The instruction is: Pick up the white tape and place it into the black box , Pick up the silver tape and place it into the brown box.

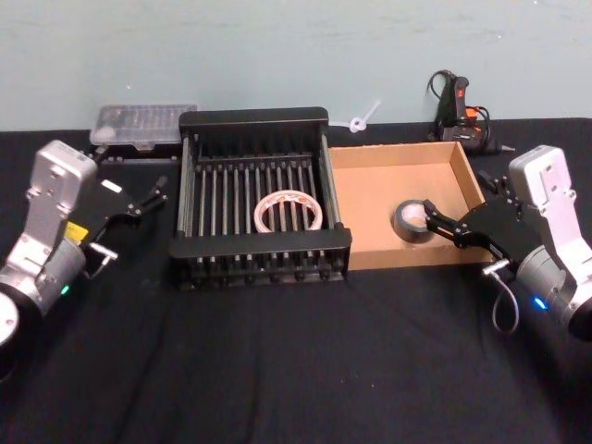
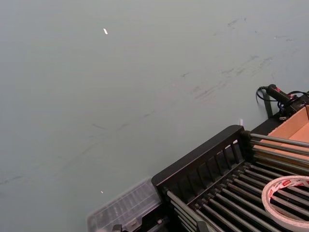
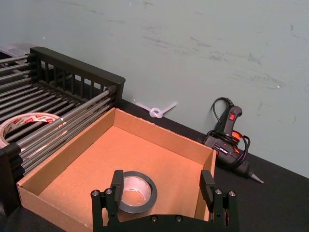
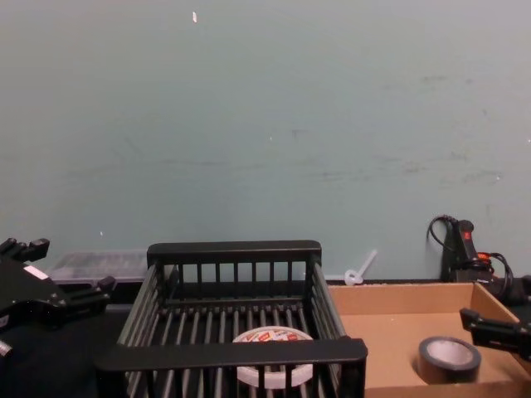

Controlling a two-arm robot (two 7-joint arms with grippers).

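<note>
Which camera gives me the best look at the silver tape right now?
The right wrist view: the silver tape lies flat in the brown box, near the open right pincer. Head view partly hides it; chest view sees its side.

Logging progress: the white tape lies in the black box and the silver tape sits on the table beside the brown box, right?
Not quite. The white tape does lie in the black box, but the silver tape lies inside the brown box, on its floor, not beside it. The right wrist view shows it within the cardboard walls, just ahead of the open right gripper.
</note>
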